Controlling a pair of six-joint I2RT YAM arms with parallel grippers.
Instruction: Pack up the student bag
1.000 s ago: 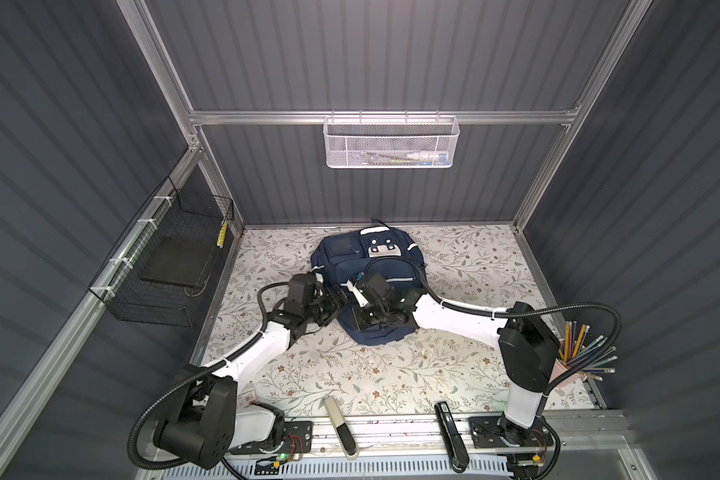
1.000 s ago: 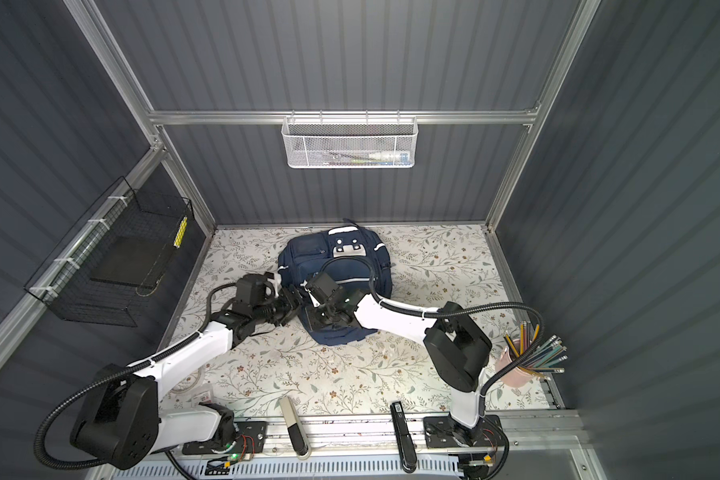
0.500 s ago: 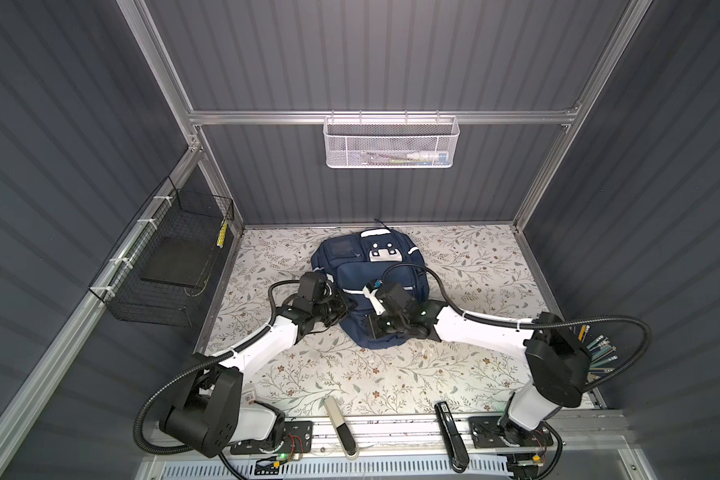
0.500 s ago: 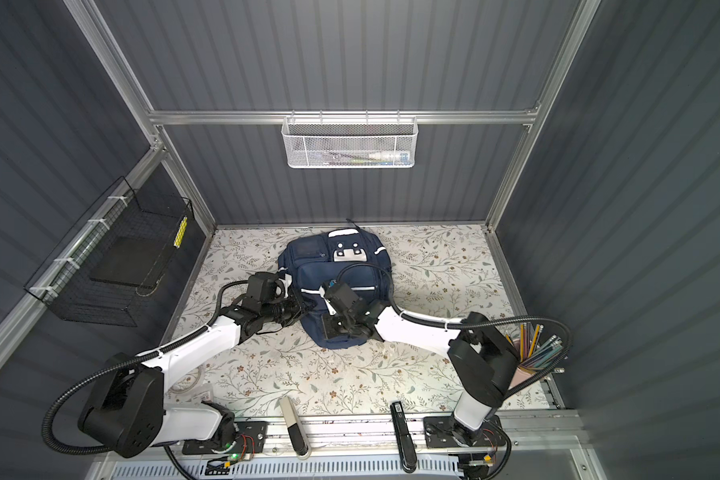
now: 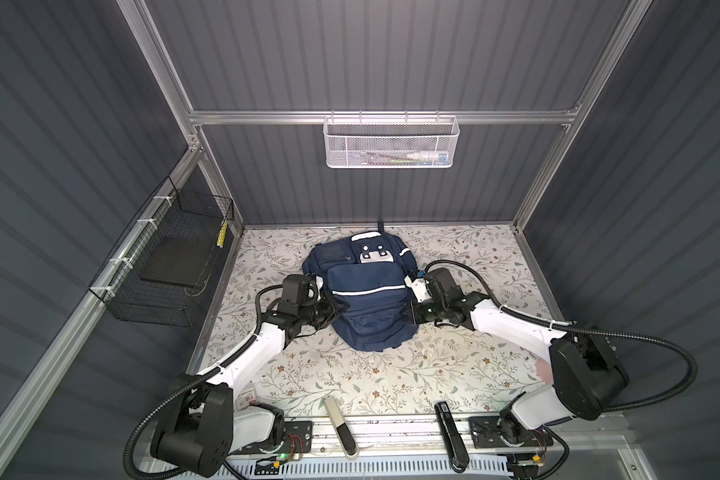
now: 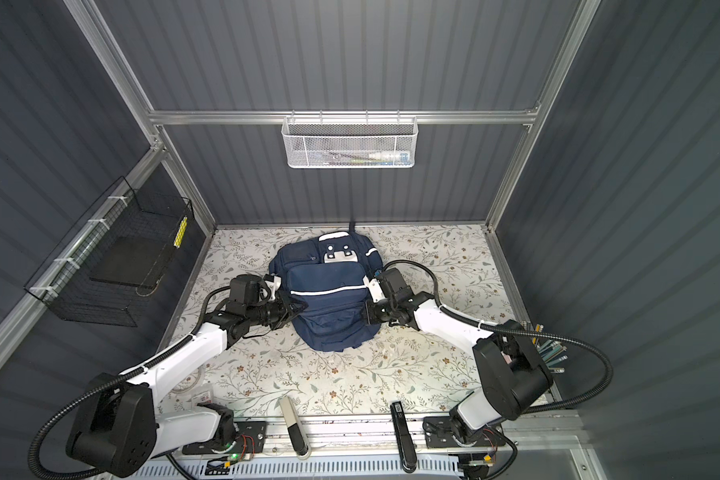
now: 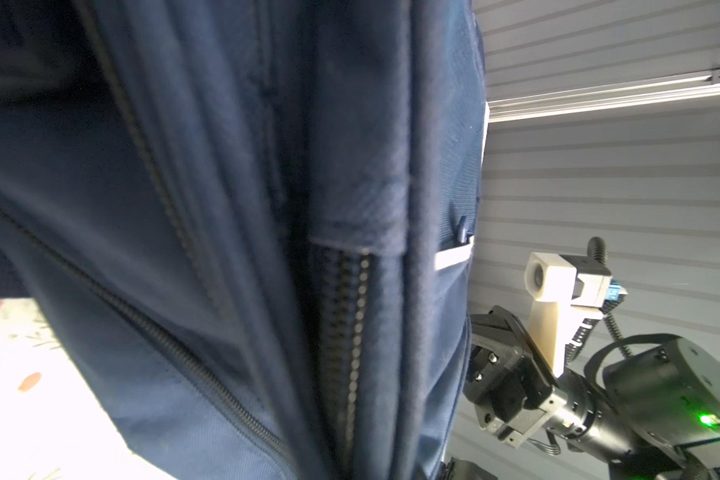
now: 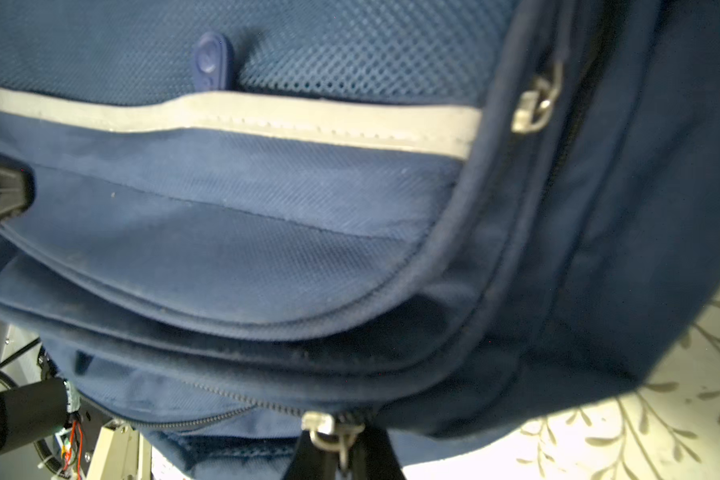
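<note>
The student bag (image 5: 366, 303) (image 6: 329, 303), navy with white stripes, lies flat on the flowered floor in both top views. My left gripper (image 5: 336, 309) (image 6: 299, 308) presses into the bag's left side. The left wrist view is filled by bag fabric (image 7: 233, 249) and a zip line (image 7: 356, 332), which hide the jaws; they look shut on that fabric. My right gripper (image 5: 410, 316) (image 6: 366, 316) is at the bag's right side. In the right wrist view it (image 8: 339, 457) is shut on a metal zip pull (image 8: 329, 428) at the end of a zip.
A white mesh basket (image 5: 391, 141) hangs on the back wall. A black wire basket (image 5: 171, 266) hangs on the left wall. A cup of pencils (image 6: 551, 349) stands at the right edge. Two bar-shaped tools (image 5: 341, 428) (image 5: 449, 432) lie by the front rail.
The left gripper has closed against the bag's left side. The right gripper has moved from the bag's front face out to its right side, staying shut.
</note>
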